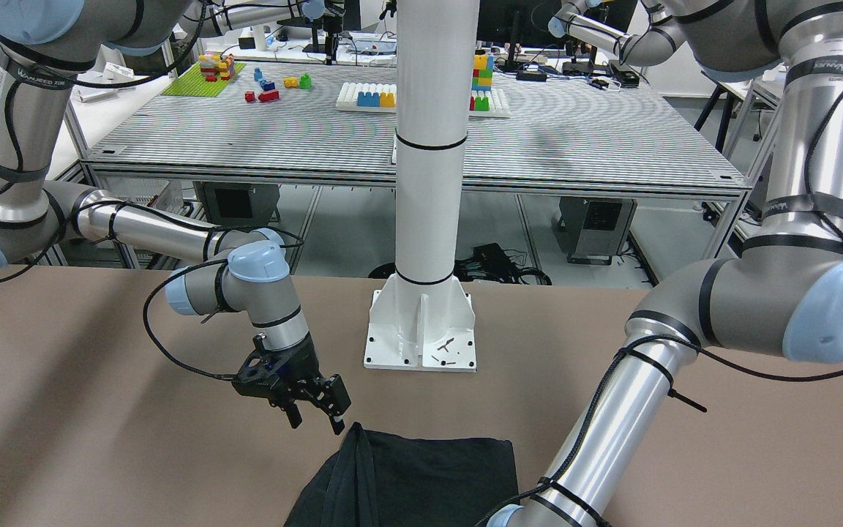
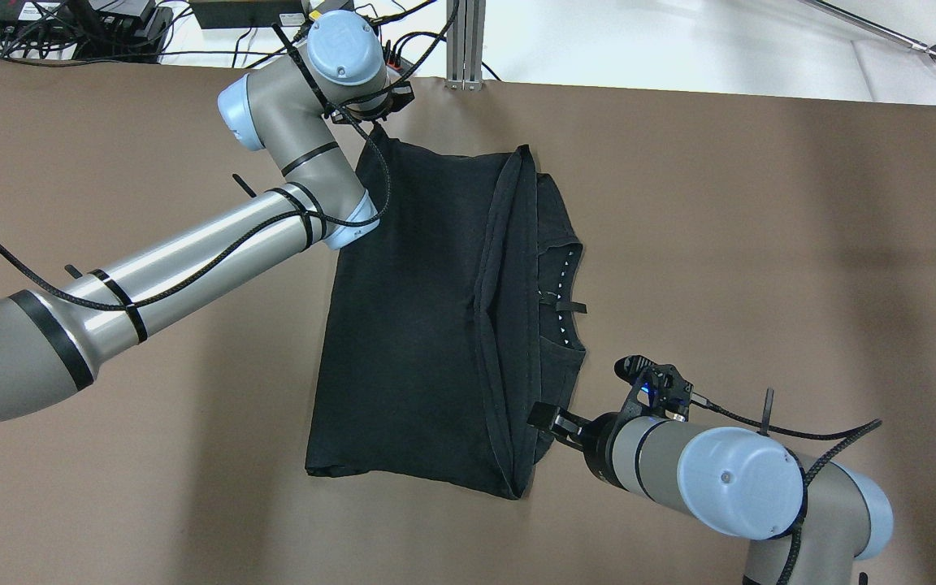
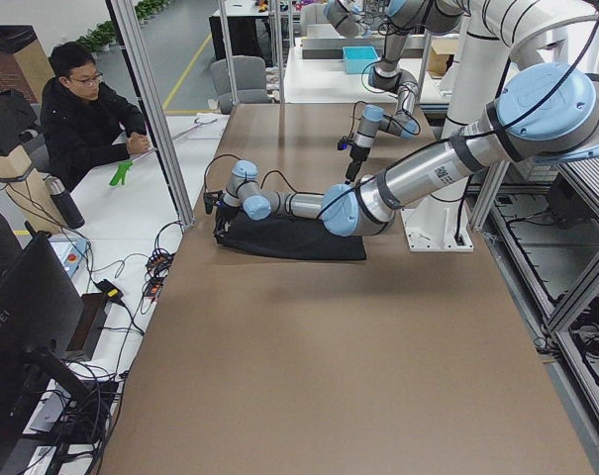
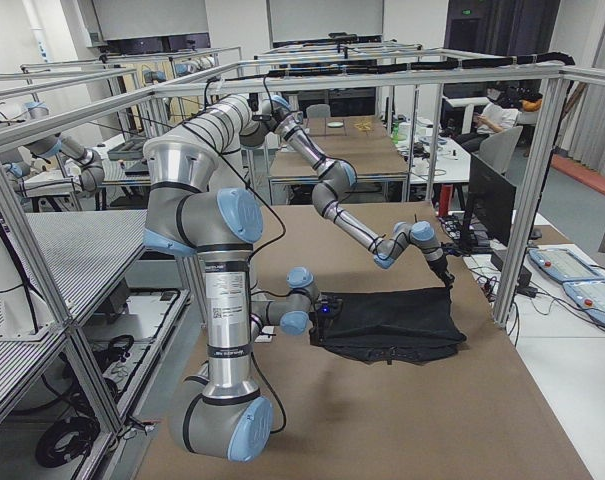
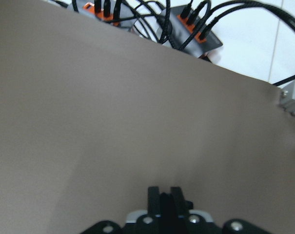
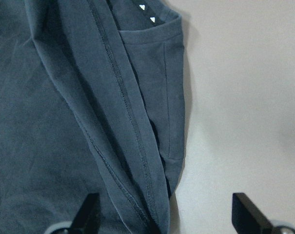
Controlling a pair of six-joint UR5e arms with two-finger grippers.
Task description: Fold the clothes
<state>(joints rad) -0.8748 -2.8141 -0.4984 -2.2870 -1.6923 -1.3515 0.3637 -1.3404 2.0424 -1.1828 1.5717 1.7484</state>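
A black T-shirt lies folded on the brown table, its collar toward my right arm. My left gripper is at the shirt's far left corner, shut on that corner, which rises to it. In the left wrist view the fingers are pressed together with dark cloth between them. My right gripper is open and empty just off the shirt's near right edge. The right wrist view shows its gripper with fingers wide apart over the folded edge. It also shows open in the front view.
The white pedestal base stands at the robot's side of the table. Cables and power boxes lie beyond the far edge. An operator sits past that edge. Bare table stretches right of the shirt.
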